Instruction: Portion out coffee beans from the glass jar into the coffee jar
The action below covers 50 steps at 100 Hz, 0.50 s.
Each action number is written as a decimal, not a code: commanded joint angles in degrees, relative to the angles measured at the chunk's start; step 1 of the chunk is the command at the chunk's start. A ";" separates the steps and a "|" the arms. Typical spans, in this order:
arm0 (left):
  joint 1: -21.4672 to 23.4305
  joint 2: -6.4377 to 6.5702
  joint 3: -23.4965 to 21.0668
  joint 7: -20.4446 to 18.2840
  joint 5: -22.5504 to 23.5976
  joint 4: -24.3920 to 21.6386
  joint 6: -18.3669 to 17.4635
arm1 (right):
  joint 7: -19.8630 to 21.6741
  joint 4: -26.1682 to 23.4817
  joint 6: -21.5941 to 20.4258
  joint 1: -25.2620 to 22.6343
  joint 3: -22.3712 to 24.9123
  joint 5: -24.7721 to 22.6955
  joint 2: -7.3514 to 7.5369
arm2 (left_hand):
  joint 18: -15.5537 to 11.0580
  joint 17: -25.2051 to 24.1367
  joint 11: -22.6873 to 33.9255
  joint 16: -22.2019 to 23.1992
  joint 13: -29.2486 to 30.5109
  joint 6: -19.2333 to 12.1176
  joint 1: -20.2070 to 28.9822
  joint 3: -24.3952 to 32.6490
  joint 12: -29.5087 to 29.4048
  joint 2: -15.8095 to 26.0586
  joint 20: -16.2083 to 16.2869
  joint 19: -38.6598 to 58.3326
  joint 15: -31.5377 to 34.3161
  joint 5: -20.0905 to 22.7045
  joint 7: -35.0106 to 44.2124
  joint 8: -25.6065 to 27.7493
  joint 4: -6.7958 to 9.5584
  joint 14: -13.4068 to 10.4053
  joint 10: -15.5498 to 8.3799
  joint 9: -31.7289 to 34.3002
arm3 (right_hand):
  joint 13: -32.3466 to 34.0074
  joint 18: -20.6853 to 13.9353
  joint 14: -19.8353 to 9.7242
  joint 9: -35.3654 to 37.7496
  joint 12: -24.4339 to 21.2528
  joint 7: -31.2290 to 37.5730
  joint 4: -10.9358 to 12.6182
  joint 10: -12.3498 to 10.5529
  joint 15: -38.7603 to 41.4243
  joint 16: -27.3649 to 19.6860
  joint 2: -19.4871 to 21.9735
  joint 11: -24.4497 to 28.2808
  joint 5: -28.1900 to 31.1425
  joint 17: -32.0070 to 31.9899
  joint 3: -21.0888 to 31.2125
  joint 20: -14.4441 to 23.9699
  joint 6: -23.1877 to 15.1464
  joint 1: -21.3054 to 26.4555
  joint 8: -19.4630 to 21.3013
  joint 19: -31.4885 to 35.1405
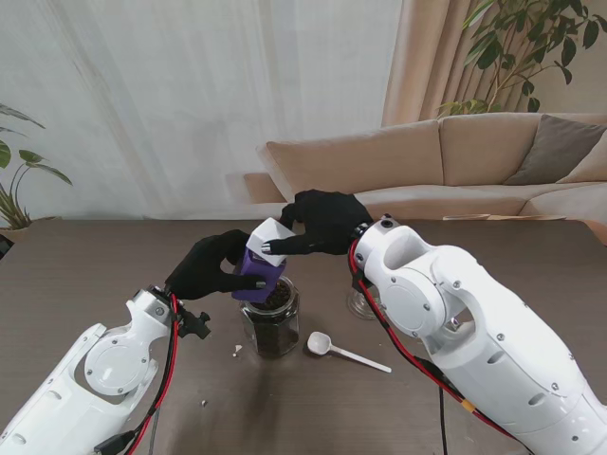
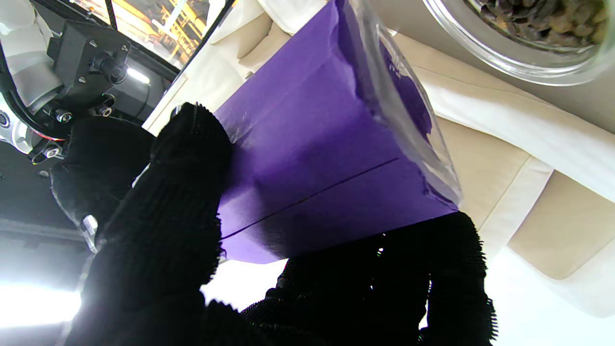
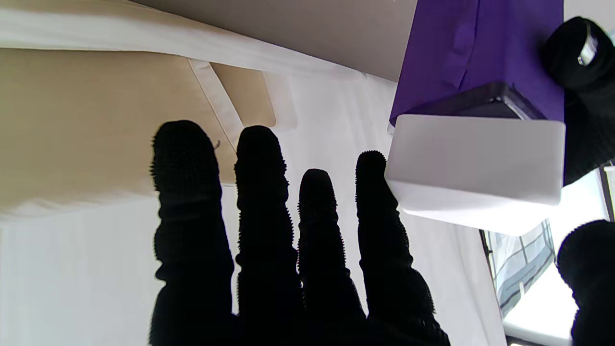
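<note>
Stand view, frame centre: left hand (image 1: 211, 268) grips tilted purple coffee jar (image 1: 258, 276) over glass jar (image 1: 271, 320); right hand (image 1: 327, 221) w/ fingers spread, touching its white lid (image 1: 271, 239).

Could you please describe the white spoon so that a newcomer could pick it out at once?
Find the open glass jar of beans at the middle of the brown table. Just to its right lies the spoon, flat on the table, the only loose white utensil there.

Dark brown counter (image 1: 85, 275). Beige sofa (image 1: 455, 166) at 1 o'clock, grey cushion (image 1: 560, 147) on it. White sheer curtain (image 1: 171, 95) at 11; beige drape (image 1: 427, 57). Leafy plants (image 1: 526, 43) at 2 and 9 o'clock (image 1: 14, 180). Daylight.
</note>
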 commanded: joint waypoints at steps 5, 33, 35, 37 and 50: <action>-0.09 -0.32 0.04 -0.75 -0.22 -0.21 -0.28 | 0.71 -0.47 -1.32 -0.45 -0.57 -0.27 -0.03 | -3.30 -0.03 5.15 0.96 1.31 -2.45 13.67 12.99 1.48 9.31 1.43 2.69 0.74 2.01 27.08 3.37 4.11 0.90 -5.91 3.49 | 1.36 1.05 -1.29 1.37 1.85 -1.52 2.00 -1.21 0.92 0.64 -6.22 0.87 -2.71 -22.63 1.23 1.00 -0.57 4.91 0.23 1.40; 0.04 -0.42 0.14 -0.24 0.09 -0.28 -0.17 | 0.19 -0.32 -3.29 -0.54 -0.54 -0.77 -0.02 | -3.36 -0.16 5.15 0.99 1.27 -2.36 13.67 13.05 1.51 9.28 1.44 2.62 0.75 2.01 27.08 3.34 4.10 0.98 -5.80 3.41 | 2.36 0.06 -2.71 1.24 1.53 0.16 -1.27 -2.89 -1.27 -0.11 -19.10 0.63 -10.55 -22.62 21.04 -1.23 -5.64 16.70 1.29 0.65; 0.04 -0.43 0.16 -0.23 0.11 -0.29 -0.15 | 0.14 -0.27 -3.46 -0.47 -0.58 -0.90 -0.01 | -3.37 -0.17 5.16 0.99 1.24 -2.34 13.66 13.05 1.51 9.28 1.44 2.61 0.74 2.03 27.08 3.34 4.10 0.95 -5.83 3.41 | 2.50 -0.06 -2.84 1.21 1.40 0.26 -1.51 -3.01 -1.44 -0.20 -20.17 0.58 -10.85 -22.53 22.08 -1.30 -5.99 17.05 1.25 0.67; 0.05 -0.43 0.17 -0.23 0.11 -0.30 -0.12 | 0.16 -0.24 -3.61 -0.39 -0.63 -1.03 0.00 | -3.37 -0.17 5.16 0.99 1.21 -2.34 13.66 13.05 1.51 9.27 1.44 2.61 0.72 2.03 27.08 3.33 4.10 0.96 -5.84 3.41 | 2.47 -0.16 -2.84 1.08 1.25 0.19 -1.69 -3.12 -1.60 -0.27 -21.55 0.47 -11.38 -22.59 23.17 -1.38 -6.40 17.85 1.14 0.61; 0.11 -0.39 0.17 -0.36 0.11 -0.43 0.03 | 0.22 0.03 -4.50 0.09 -1.02 -2.40 0.05 | -3.35 -0.20 5.16 0.99 1.24 -2.39 13.62 13.05 1.48 9.31 1.45 2.59 0.71 2.07 27.08 3.30 4.08 0.99 -5.82 3.44 | 2.85 -0.80 -3.51 0.51 0.41 -0.72 -2.78 -4.14 -2.21 -0.49 -29.10 0.25 -15.07 -22.27 28.96 -1.88 -8.02 20.12 -0.15 0.61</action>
